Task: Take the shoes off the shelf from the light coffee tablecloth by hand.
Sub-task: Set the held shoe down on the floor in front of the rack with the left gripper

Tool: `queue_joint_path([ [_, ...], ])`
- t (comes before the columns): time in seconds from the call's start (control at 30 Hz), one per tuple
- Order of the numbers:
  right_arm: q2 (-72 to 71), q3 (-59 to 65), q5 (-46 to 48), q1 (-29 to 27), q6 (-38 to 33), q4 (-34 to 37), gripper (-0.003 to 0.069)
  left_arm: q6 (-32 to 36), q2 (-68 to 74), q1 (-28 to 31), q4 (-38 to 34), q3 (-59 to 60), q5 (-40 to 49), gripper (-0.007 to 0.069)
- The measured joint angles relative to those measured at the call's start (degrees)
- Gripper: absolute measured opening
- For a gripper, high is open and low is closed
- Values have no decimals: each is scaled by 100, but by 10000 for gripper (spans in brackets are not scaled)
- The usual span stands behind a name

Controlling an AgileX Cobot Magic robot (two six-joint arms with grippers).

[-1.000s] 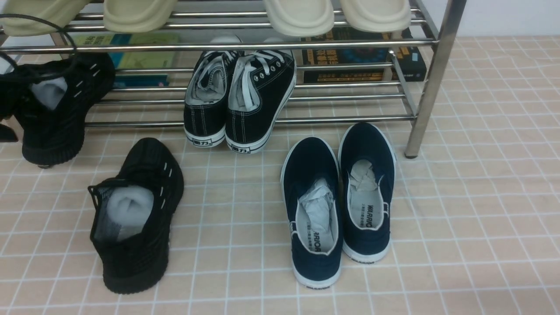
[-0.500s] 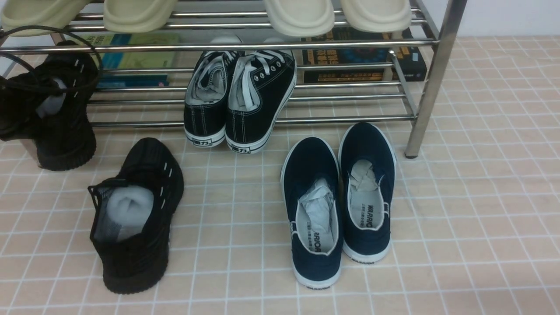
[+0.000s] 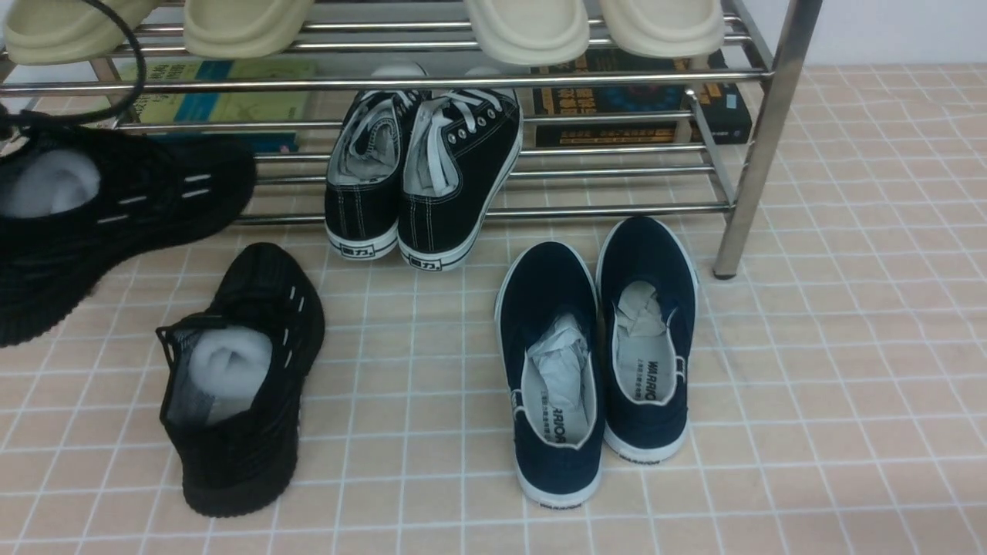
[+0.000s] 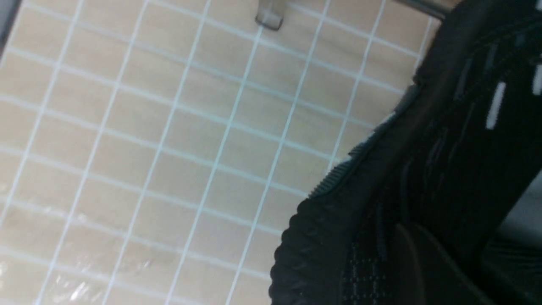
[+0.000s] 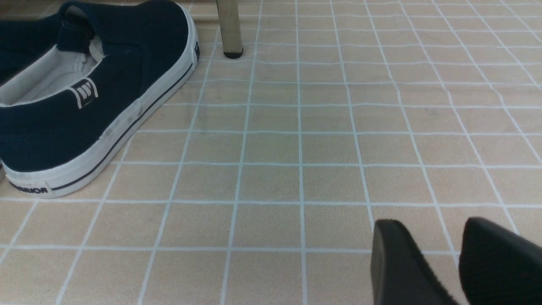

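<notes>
One black knit sneaker (image 3: 239, 378) stands on the light coffee tablecloth (image 3: 848, 347) in front of the chrome shelf (image 3: 763, 131), heel toward me, white foam inside. The other black knit sneaker (image 3: 116, 216) hangs tilted at the far left, above the cloth, toe pointing right. My left gripper (image 4: 423, 254) is shut on this sneaker (image 4: 444, 148); one finger lies against its knit side and the rest is hidden. My right gripper (image 5: 432, 224) is open and empty, low over bare cloth to the right of the navy shoes.
Black canvas lace-ups (image 3: 420, 177) lean on the shelf's lowest rails. Navy slip-ons (image 3: 594, 354) stand on the cloth right of centre. Cream slippers (image 3: 524, 27) sit on the upper tier, with books (image 3: 640, 100) behind. The shelf's right leg (image 3: 729, 262) stands close to the slip-ons.
The held sneaker has swung away from the shelf toward me and higher, turning from upright to lying sideways with its toe to the right. The other shoes have not moved.
</notes>
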Motion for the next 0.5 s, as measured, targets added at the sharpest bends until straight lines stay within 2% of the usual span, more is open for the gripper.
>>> queue_joint_path([
  [0.07,0,0,0,0,0,0,240,-193,-175,0,165,210,-16,13],
  [0.2,0,0,0,0,0,0,240,-1035,-701,0,662,1059,-283,13],
  [0.37,0,0,0,0,0,0,240,-2033,-1069,0,747,2159,-1439,15],
  [0.5,0,0,0,0,0,0,240,-2385,-1029,0,713,2720,-2251,15],
])
